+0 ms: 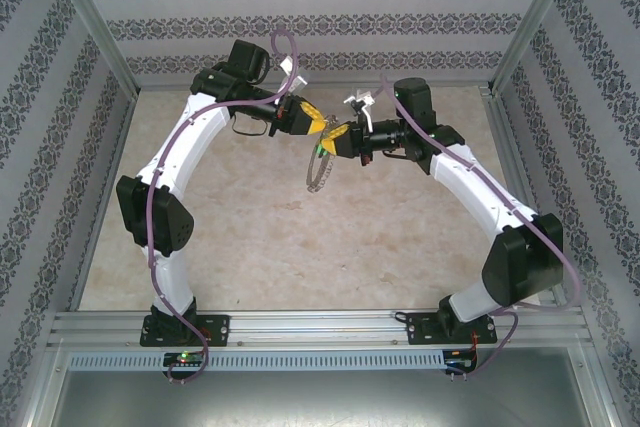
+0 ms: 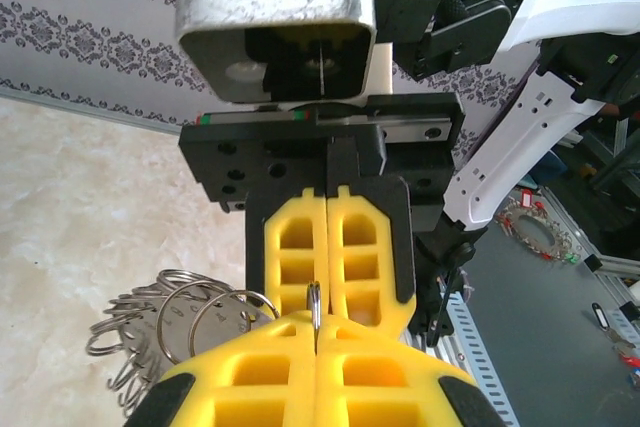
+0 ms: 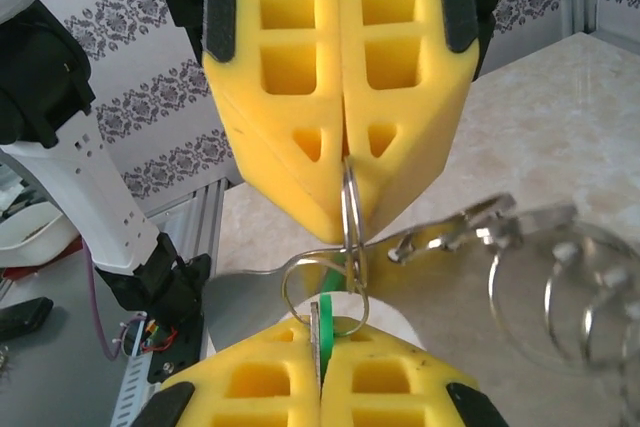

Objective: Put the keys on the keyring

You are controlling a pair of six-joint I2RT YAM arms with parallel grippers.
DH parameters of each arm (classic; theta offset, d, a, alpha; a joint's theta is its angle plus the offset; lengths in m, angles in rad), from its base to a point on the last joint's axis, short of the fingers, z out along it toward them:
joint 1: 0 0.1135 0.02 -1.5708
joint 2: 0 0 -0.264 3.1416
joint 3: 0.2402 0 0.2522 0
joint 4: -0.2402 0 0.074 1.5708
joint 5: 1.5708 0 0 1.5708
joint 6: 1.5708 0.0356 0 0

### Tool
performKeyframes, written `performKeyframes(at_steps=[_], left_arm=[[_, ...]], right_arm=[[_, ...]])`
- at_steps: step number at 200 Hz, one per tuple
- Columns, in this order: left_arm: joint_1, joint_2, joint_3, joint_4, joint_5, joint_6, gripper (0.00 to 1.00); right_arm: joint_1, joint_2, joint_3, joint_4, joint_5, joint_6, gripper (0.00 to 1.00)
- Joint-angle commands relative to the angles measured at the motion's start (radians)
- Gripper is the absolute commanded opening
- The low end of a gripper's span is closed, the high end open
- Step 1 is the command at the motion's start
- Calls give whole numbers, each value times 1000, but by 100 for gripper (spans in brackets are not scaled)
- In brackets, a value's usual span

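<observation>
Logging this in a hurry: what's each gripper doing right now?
Left gripper: closed, holding the keyring by its thin wire.
Right gripper: closed, holding the keys at the green tag.

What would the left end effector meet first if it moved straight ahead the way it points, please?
Probably the right end effector, whose yellow foam fingers face it tip to tip, nearly touching.

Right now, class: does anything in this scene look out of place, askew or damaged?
Nothing looks spilled or damaged. The one oddity: the keyring hangs limp in mid-air above the table, pinched by the left gripper, while the right gripper, tip to tip with it, clamps the keys by the green tag.
</observation>
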Motion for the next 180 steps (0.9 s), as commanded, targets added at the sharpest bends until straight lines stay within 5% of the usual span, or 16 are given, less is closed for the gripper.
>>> performKeyframes(at_steps=[1,29,57,82,134,180], left_arm=[[-7,-20,15,52,55,-7,0],[-7,-23,8,54,55,-7,0],[-7,-24,5,55,51,-6,0],[-6,-20,5,56,52,-7,0],[-7,-15,7,67,61,-14,0],[-8,-19,7,76,58,-24,0]], right_arm=[[29,33,38,-7,-36,-11,0],[34,56,68,-14,-16,-7,0],[18,32,60,-46,0,-25,28],[-23,-43,4,-36,2,-15,40],[-93,-171,-67,35,20,38,40],[-94,-161,-120,336,91,256,37]])
